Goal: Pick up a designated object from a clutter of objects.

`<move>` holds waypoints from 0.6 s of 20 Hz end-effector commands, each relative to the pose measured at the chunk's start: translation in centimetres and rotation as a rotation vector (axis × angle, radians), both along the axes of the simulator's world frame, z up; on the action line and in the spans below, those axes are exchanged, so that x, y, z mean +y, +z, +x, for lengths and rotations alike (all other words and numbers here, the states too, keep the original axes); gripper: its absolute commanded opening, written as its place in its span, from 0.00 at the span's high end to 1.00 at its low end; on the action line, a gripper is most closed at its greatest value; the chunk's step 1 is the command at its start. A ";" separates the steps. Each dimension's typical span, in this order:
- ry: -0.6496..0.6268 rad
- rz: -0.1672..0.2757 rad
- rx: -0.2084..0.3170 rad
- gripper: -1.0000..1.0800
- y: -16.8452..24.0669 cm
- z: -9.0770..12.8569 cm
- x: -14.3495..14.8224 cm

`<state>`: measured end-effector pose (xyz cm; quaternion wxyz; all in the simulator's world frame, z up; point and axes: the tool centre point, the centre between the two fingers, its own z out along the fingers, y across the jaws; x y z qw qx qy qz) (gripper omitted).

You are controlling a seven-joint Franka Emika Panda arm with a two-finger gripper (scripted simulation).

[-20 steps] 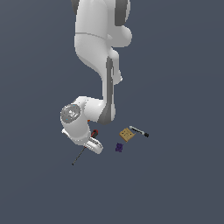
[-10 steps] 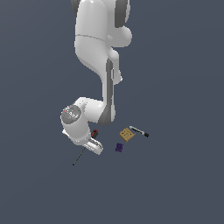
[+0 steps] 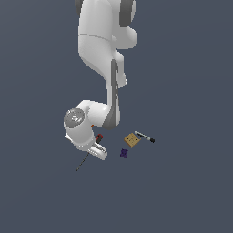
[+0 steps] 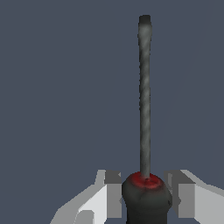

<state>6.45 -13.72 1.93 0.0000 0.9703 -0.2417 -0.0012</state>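
Clearly, the gripper [image 4: 145, 199] is seen in the wrist view set on either side of the screwdriver [image 4: 145, 105], with one finger [image 4: 109, 194] beside each flank of the black handle near its red collar. The jaws are spread just wider than the handle, and a thin gap is visible on each side, so a firm clamp cannot be confirmed. The long dark shaft is shown running straight away from the handle across the bare grey table [image 4: 57, 87].

In the exterior view the arm is folded low, and its white wrist covers most of the screwdriver [image 3: 84, 161]; only a bit of red handle and the thin shaft are left showing, the shaft pointing toward the exterior view's left. Toward the exterior view's right, the tiny purple piece [image 3: 124, 153] is found nearest, then the tan block [image 3: 132, 139], with the black-and-white marker [image 3: 144, 136] just beside it.
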 end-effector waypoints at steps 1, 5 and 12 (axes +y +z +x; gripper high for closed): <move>0.000 0.000 -0.002 1.00 0.7 -0.1 0.3; 0.000 0.000 -0.002 1.00 2.4 -0.4 0.9; 0.000 0.000 -0.002 1.00 7.4 -1.3 2.9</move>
